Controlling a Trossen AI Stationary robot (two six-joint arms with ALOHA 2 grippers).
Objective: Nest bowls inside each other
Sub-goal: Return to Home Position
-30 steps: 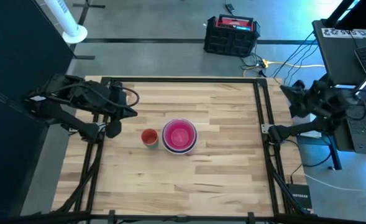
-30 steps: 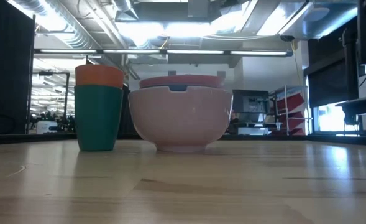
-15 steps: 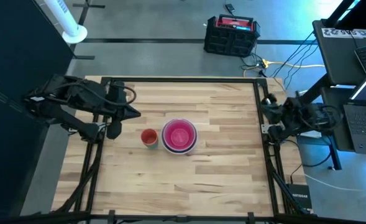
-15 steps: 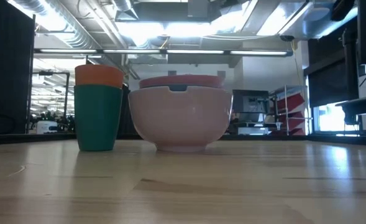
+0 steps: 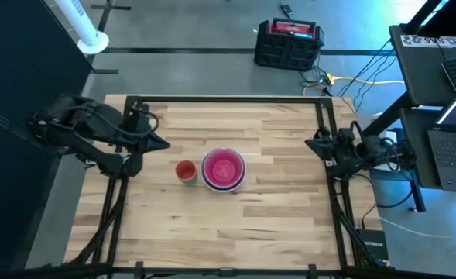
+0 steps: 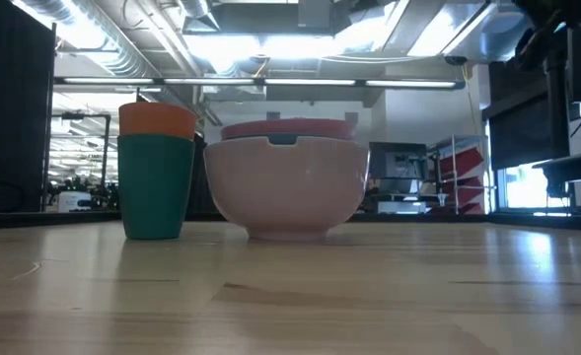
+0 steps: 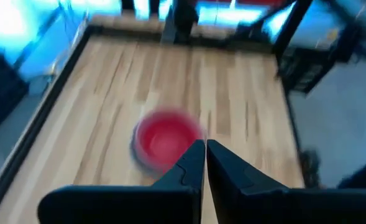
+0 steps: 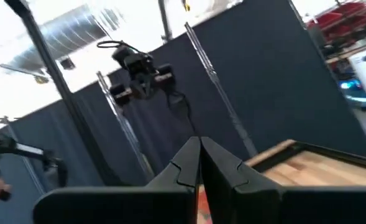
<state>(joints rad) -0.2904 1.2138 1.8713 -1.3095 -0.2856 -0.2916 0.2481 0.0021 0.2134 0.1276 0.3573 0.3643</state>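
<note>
High view: a stack of bowls (image 5: 243,175) is recorded near the middle of the table (image 5: 266,225), with a magenta bowl (image 5: 223,167) innermost. A green cup (image 5: 186,179) with an orange cup (image 5: 186,170) set in it stands just beside the stack, on the left arm's side. The left gripper (image 5: 162,143) is noted over the table's left edge and the right gripper (image 5: 314,144) at its right edge, both well apart from the stack.

Low view: a pale pink bowl (image 6: 286,192) is seen outermost, seated on the table. A sliver of a blue bowl (image 6: 282,139) and the magenta rim are visible above its lip. The orange cup is nested upright in the green one, near the bowls but not touching them.

Left wrist view: the fingers (image 7: 189,168) are seen brought together with only a thin slit between them, and nothing is gripped. The stack is blurred beyond the tips.

Right wrist view: the fingers (image 8: 186,163) are likewise closed together and empty, pointed toward a dark curtain (image 8: 257,81)
</note>
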